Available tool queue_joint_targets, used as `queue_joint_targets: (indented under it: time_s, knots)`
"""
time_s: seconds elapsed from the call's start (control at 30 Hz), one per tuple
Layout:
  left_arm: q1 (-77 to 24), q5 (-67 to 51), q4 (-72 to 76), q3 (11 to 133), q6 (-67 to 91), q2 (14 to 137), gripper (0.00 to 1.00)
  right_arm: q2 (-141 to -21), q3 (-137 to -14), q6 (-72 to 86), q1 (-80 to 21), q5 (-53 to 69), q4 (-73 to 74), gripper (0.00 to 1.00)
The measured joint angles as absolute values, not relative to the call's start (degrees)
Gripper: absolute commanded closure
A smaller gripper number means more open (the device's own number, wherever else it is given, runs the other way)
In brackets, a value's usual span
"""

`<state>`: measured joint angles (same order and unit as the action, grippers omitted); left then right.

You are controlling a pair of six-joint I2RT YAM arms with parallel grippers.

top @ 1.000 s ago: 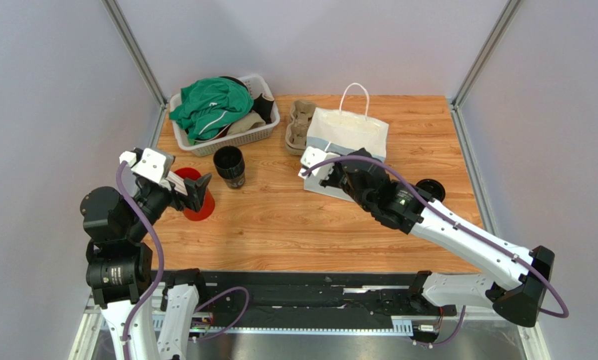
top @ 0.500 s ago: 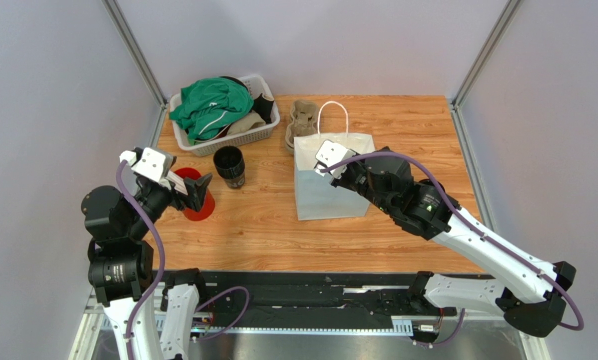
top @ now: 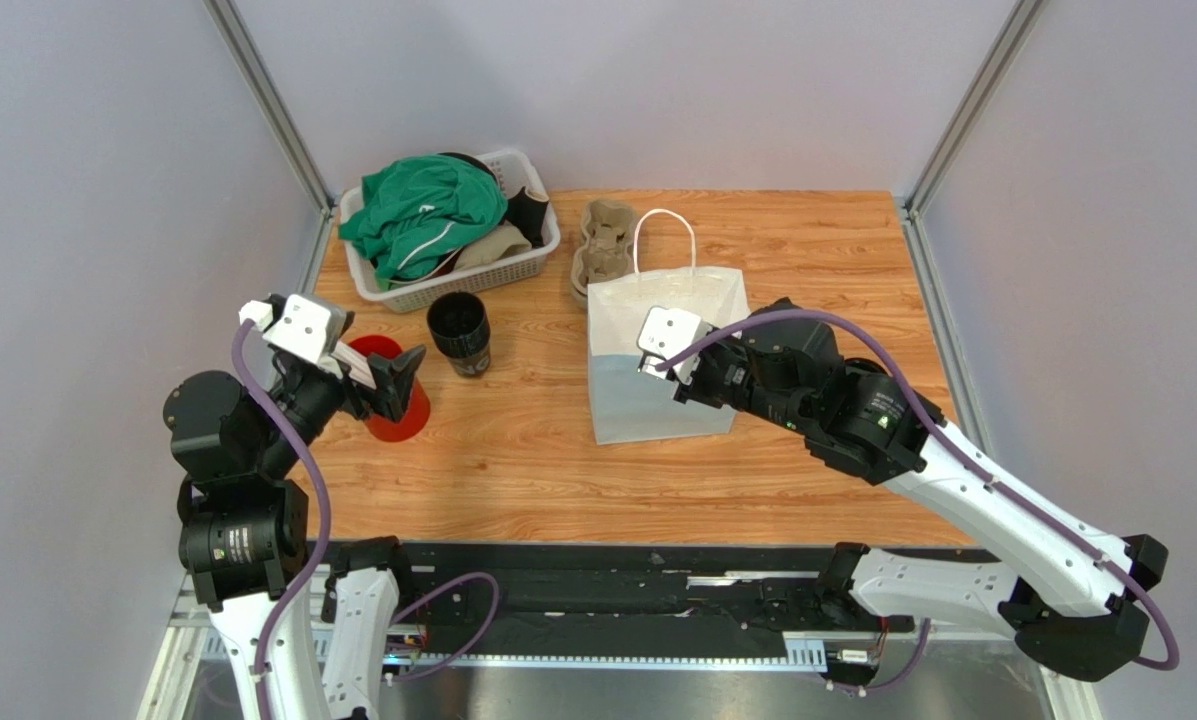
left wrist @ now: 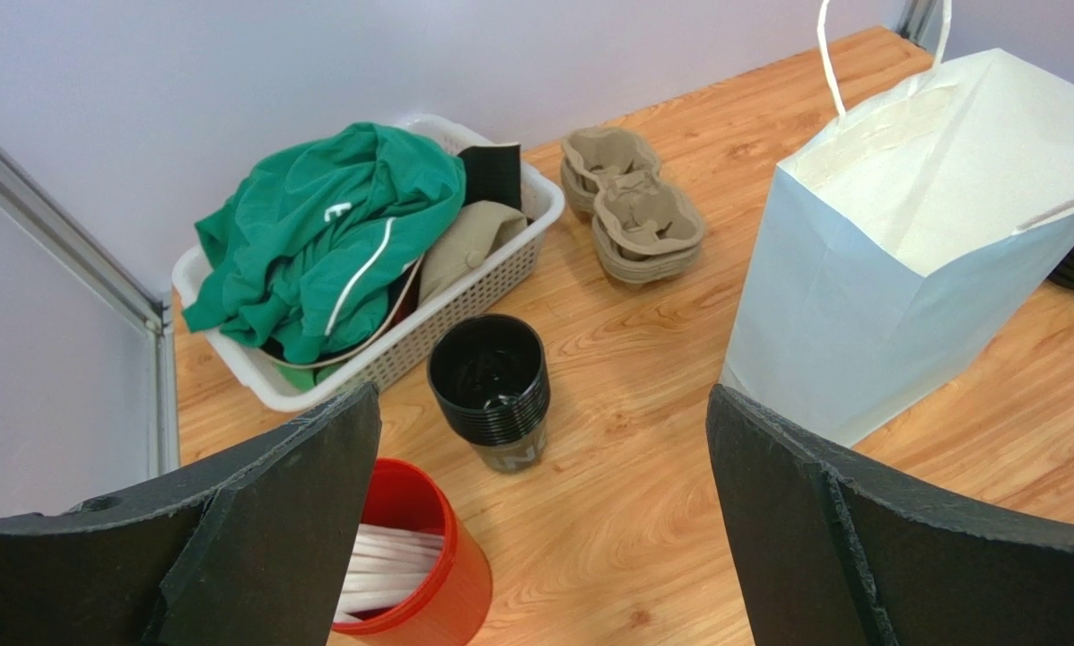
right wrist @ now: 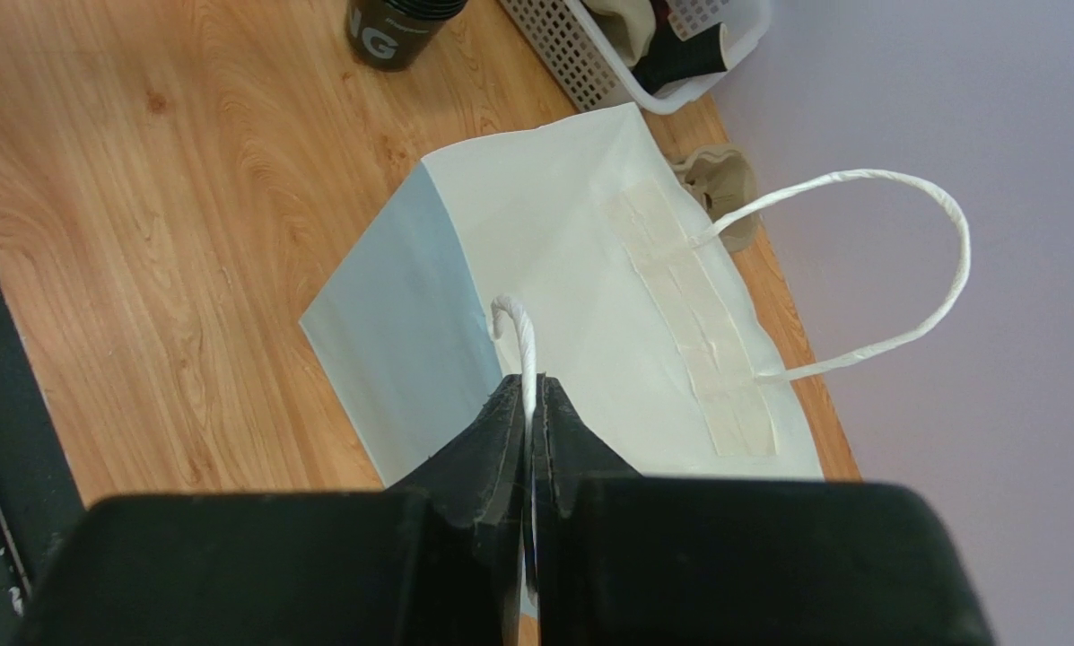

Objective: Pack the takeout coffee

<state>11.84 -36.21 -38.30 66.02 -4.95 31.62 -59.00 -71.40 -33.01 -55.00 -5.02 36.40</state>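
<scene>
The takeout coffee cup (top: 459, 333) stands upright on the wooden surface (top: 559, 450), its long axis vertical and its top facing the ceiling. It sits just in front of the white basket (top: 469, 282), left of the middle. From the left wrist view its top (left wrist: 491, 390) reads as a dark round hollow (whether a lid sits there I cannot tell). No hand touches it.

The left hand (top: 394, 378) is spread wide, holding nothing. It hangs above the red cup (top: 401, 420), which holds white straws (left wrist: 380, 565) and stands near the black cup, on its left and toward the arms.

The right hand (right wrist: 529, 404) is pinched tight on the near handle (right wrist: 522, 337) of the white paper bag (top: 627, 390), the twisted cord caught between its two fingers. The bag stands upright to the right of the black cup, apart from it, with its mouth open upward (the pale inside shows in the right wrist view). Its far handle (right wrist: 893, 256) arches free.

The basket, at the back left, is heaped with a green garment (top: 424, 210). Brown pulp cup carriers (top: 604, 248) lie stacked just behind the bag, beside the basket.
</scene>
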Motion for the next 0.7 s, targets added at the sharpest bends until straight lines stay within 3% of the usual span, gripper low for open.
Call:
queue_joint_targets:
  time_s: [0.7]
  knots:
    - [13.15,-38.0,-37.74,65.49,-4.08,31.59,0.01,-59.96,-80.93,-30.22,-55.11,6.37,42.46,0.96]
